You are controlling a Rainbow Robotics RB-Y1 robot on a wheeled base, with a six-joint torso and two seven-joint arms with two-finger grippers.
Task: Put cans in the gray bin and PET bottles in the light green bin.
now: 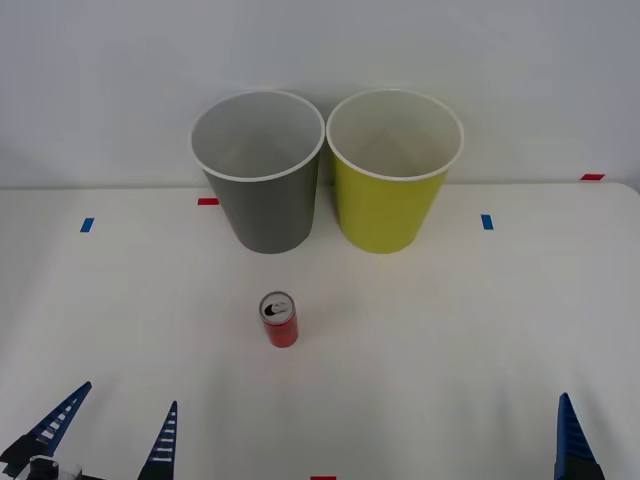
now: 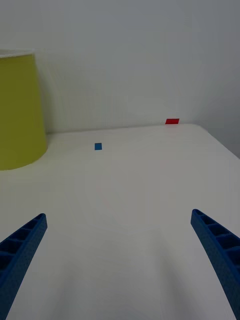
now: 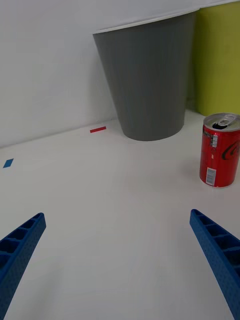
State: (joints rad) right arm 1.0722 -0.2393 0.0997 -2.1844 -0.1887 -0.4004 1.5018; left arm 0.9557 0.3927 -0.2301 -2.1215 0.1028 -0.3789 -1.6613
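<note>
We find the red can standing upright on the white desk, just in front of the gray bin and apart from it, with the light green bin beside the gray one at the back. Our left pincer waits at the near edge with its blue fingers spread wide and nothing between them; our right pincer sits at the near right corner, likewise spread and empty, well apart from the can. The likely trouble, as we judge it, is a nudge: the can is slim and upright, so a finger arriving off-centre could tip it and send it rolling. The two bins also touch or nearly touch at their rims, so a release too far right could drop the can in the wrong one. The front view lets us look into both bins, which appear empty. The left wrist view gives the can's side and open tab from low down, while the right wrist view takes in the green bin's wall and tape marks.
</note>
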